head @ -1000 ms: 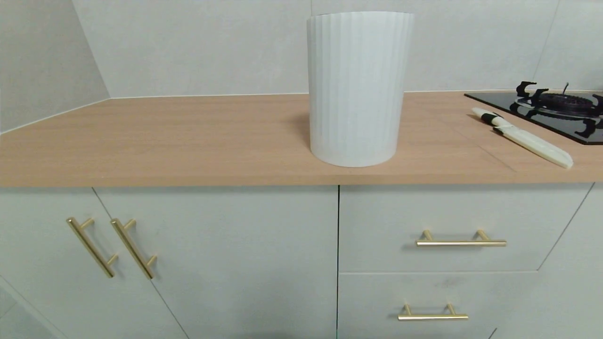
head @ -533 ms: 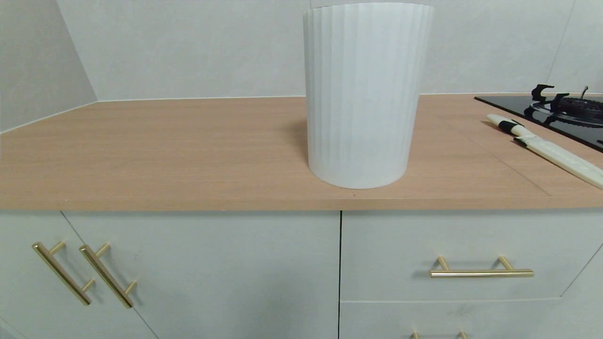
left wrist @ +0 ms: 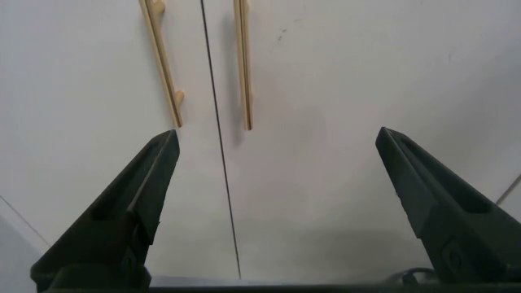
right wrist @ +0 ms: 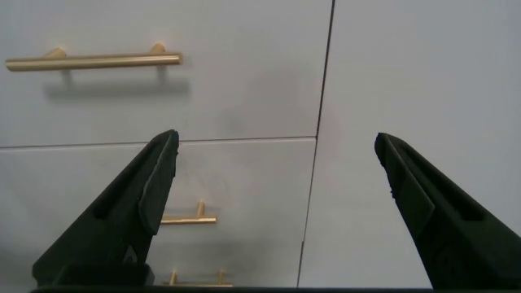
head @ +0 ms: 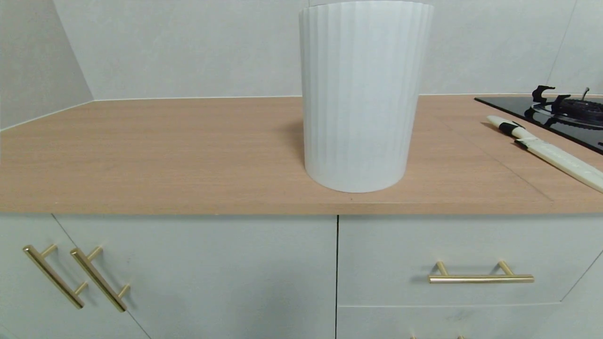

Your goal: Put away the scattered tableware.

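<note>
Left gripper: wide open, empty, low before the cabinet doors.
Container: white, ribbed, upright at the counter's near edge.
Knife: flat on the counter, right, near the hob.
Right gripper: wide open, empty, before the drawers.
Change: the head view has drawn closer; the things lie unmoved, so the approach is ending and the pickup is not yet begun.

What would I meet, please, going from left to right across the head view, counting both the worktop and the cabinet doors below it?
Pair of slanted gold bar handles on the cabinet doors → tall white ribbed cylindrical container on the wooden worktop → cream-bladed knife with a black band on its handle.
</note>
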